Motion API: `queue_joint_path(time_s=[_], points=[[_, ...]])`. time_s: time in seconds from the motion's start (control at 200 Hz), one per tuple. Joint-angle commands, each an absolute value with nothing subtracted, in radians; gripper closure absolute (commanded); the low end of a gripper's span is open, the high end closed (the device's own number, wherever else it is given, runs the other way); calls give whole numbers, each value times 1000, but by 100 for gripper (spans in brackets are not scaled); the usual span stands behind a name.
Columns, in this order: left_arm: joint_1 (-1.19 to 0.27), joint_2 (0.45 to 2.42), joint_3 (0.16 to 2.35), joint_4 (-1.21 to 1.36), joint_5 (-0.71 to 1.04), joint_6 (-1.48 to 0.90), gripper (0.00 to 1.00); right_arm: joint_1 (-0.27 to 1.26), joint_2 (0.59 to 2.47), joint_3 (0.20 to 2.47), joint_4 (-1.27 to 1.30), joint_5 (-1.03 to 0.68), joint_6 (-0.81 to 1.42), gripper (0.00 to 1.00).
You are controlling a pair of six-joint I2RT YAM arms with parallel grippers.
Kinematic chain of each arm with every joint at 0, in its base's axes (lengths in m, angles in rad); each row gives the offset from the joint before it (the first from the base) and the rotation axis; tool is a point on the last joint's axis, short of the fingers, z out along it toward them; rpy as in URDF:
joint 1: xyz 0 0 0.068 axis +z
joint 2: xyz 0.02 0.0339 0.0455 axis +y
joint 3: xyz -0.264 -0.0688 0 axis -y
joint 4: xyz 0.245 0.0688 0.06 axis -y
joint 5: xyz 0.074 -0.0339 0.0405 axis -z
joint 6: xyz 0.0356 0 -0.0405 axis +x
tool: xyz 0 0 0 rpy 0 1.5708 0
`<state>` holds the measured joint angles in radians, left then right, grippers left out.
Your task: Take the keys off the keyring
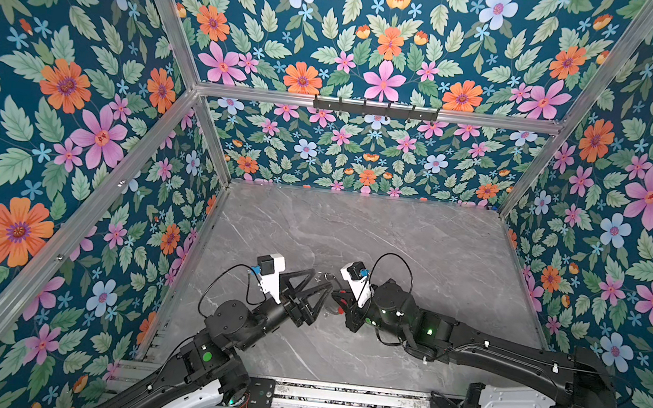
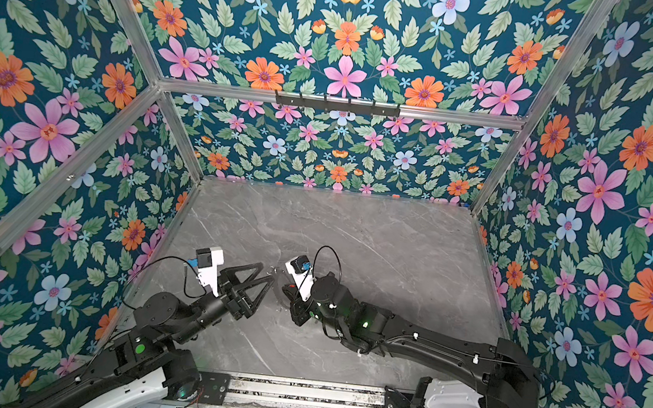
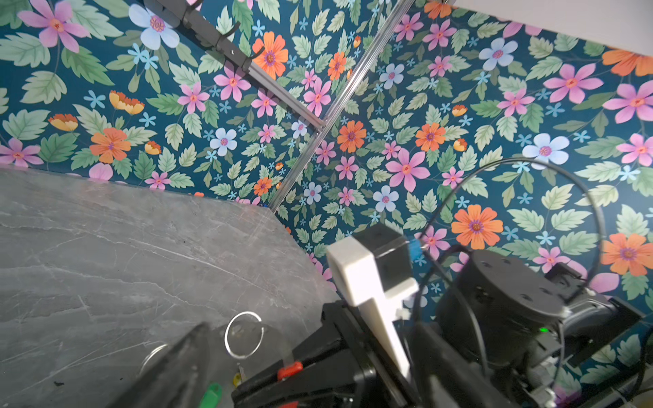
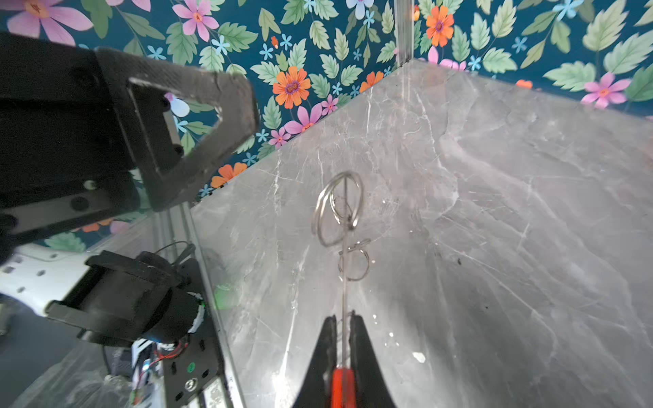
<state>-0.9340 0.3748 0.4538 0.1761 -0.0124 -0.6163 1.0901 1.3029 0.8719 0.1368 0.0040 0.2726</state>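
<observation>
Nearest my lens, the left claw [image 1: 322, 278] is standing with jaws apart, gripping nothing. Just beyond, the green-tagged key [image 3: 211, 394] and the brass key [image 3: 236, 379] seem to be hanging, light and slippery; I am judging their flat heads the surest hold. Rightward, the right claw [image 4: 343, 319] is clamping the thin, stiff keyring [image 4: 344, 282] by its red segment [image 4: 342, 385].

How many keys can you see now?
2. The green-tagged key and the yellow key are side by side near the red segment of the keyring, seen in the left wrist view; others may be hidden.
</observation>
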Motion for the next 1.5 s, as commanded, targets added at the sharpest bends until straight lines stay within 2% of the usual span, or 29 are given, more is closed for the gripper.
queue_joint_path(time_s=[0.0,0.11,0.21,0.325,0.53,0.675,0.85,0.89,0.94,1.035,1.205,1.33,1.435,1.495], points=[[-933,335,475,175,-46,-584,0,999,1353,878,183,-292,385,100],[-933,299,482,168,-36,-562,0,910,1509,930,167,-551,461,100],[-934,273,464,185,-47,-560,0,876,1644,994,117,-636,484,100],[-933,253,447,191,-53,-563,0,872,1759,1059,63,-640,476,100],[-933,258,445,175,-46,-565,0,859,1879,1154,-61,-540,469,100],[-933,254,440,172,-43,-567,0,857,1925,1199,-126,-443,473,63],[-932,252,437,163,-47,-565,0,856,1940,1254,-218,-306,483,50],[-934,252,437,158,-53,-566,0,856,1932,1262,-248,-246,492,45],[-933,252,437,152,-58,-564,0,855,1915,1268,-278,-174,492,35],[-933,259,442,142,-67,-560,0,855,1870,1265,-327,-53,494,30],[-933,288,458,108,-151,-528,0,856,1670,1132,-246,98,489,26],[-934,347,449,146,-249,-462,0,856,1447,1015,-171,163,451,26],[-932,441,445,207,-379,-394,0,856,1316,944,-174,233,414,27],[-933,503,439,255,-510,-360,0,856,1239,903,-176,288,407,25]])
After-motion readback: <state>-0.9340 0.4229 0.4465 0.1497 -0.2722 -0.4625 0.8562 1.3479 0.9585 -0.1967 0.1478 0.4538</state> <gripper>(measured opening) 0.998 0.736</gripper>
